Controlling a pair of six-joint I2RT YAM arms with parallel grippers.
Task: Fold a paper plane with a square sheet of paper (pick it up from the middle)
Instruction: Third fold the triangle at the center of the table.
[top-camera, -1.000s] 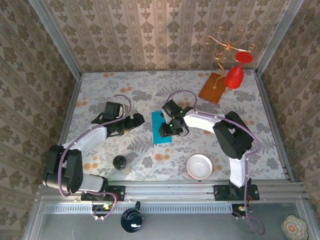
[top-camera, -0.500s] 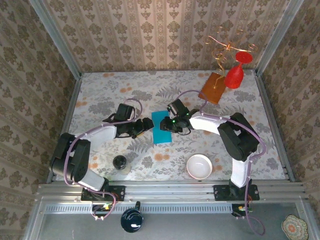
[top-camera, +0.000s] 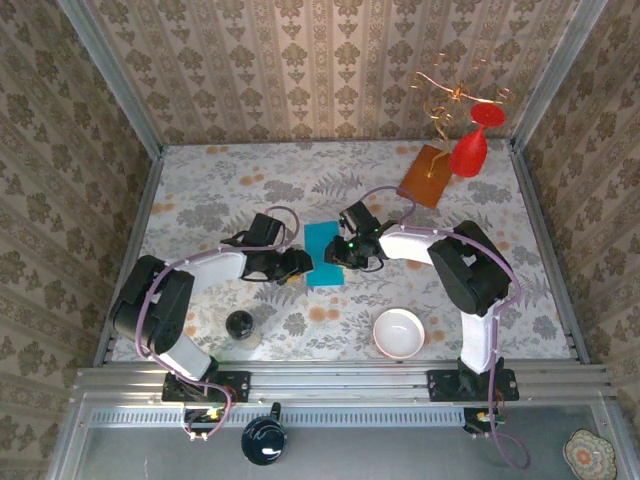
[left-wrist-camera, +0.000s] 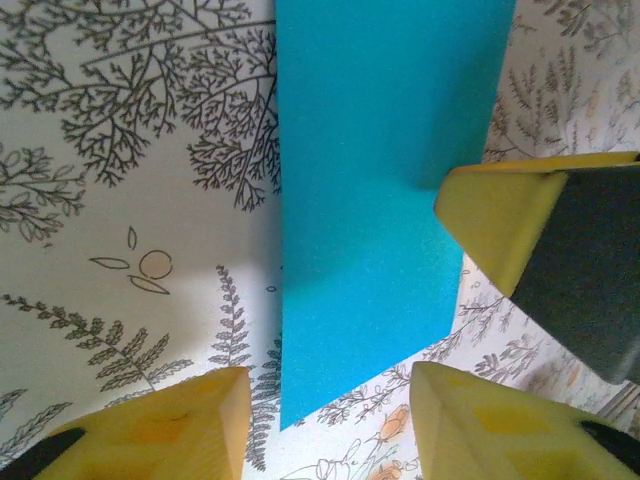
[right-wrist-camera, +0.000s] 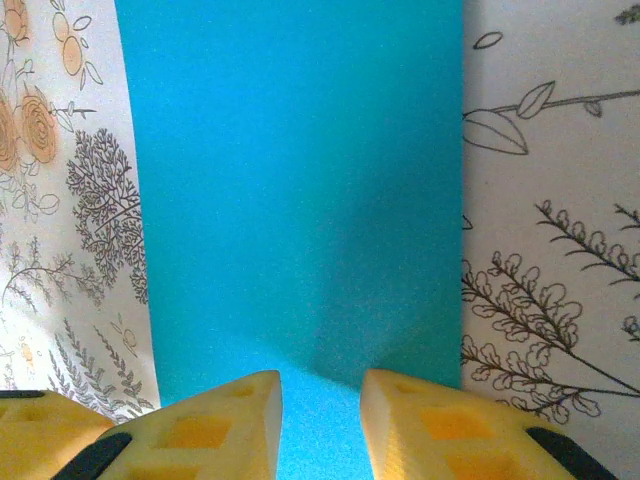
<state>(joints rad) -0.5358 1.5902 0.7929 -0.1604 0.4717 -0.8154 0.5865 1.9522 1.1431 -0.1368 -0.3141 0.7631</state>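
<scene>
The square sheet of paper (top-camera: 322, 253) lies flat on the floral table as a narrow teal-blue rectangle; no paper plane shape is in view. My left gripper (top-camera: 299, 263) is at its left edge, low over the table. In the left wrist view the left gripper (left-wrist-camera: 330, 425) is open, and the sheet's (left-wrist-camera: 380, 180) near corner lies between its yellow fingers (left-wrist-camera: 170, 425). My right gripper (top-camera: 338, 252) is at the sheet's right edge. Seen from the right wrist, the right gripper (right-wrist-camera: 320, 410) is down at the sheet (right-wrist-camera: 290, 180) with a narrow gap between its fingers. One right finger (left-wrist-camera: 510, 230) shows in the left wrist view.
A white bowl (top-camera: 399, 333) sits front right, and a dark jar (top-camera: 240, 324) front left. An orange-brown board (top-camera: 426, 176) and a red glass-shaped ornament (top-camera: 468, 150) stand at the back right. Patterned walls enclose the table on three sides.
My left arm has swung right up to the sheet's left edge while its jaws narrowed. The right gripper has shifted slightly over the sheet and closed a little. The sheet stays put.
</scene>
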